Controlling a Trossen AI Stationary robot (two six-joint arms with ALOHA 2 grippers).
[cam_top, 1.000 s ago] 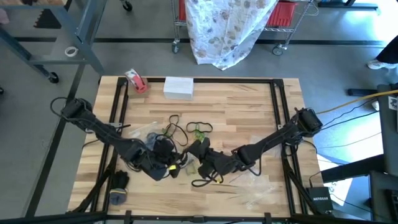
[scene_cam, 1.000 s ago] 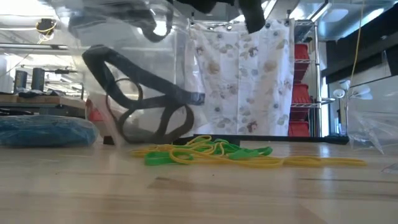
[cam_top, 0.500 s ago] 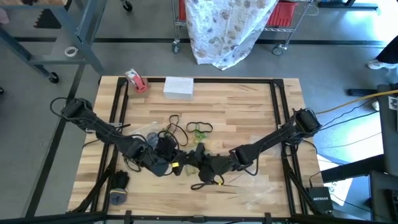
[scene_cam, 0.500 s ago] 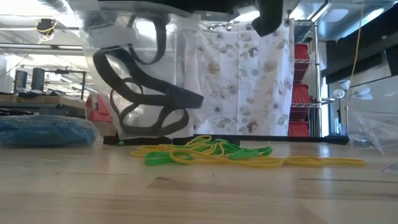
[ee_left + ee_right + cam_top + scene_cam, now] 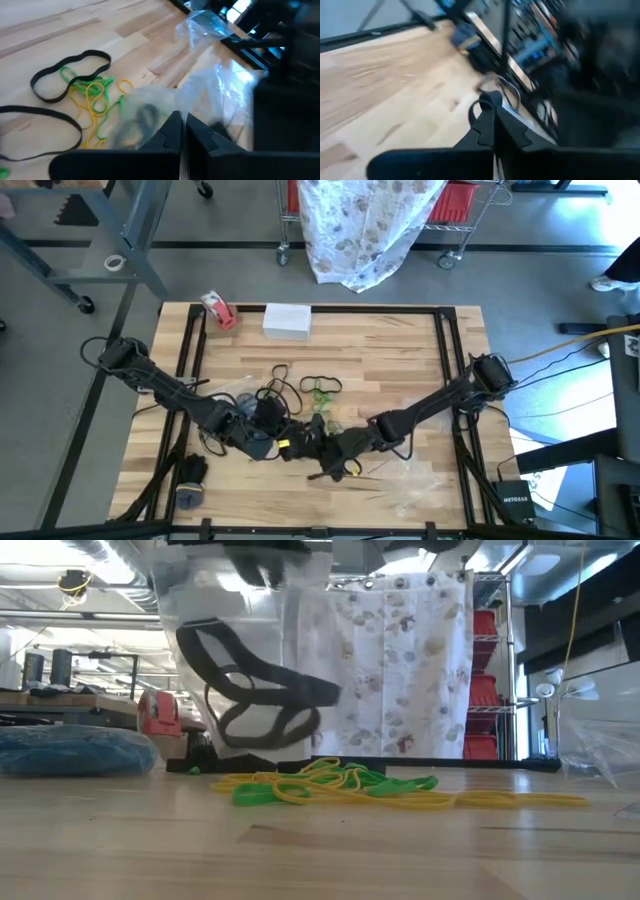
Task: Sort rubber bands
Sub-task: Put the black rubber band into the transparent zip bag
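Mid-table, L gripper & R gripper, both pinched shut, hold up a clear plastic bag w/ black rubber bands inside; yellow-green bands on wood likely need bagging next.

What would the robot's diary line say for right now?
left end effector: shut on clear bag | right end effector: shut | black bands: inside bag | yellow-green bands: on table

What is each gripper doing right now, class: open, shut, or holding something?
Left gripper: shut on the clear bag.
Right gripper: shut; hold unclear.
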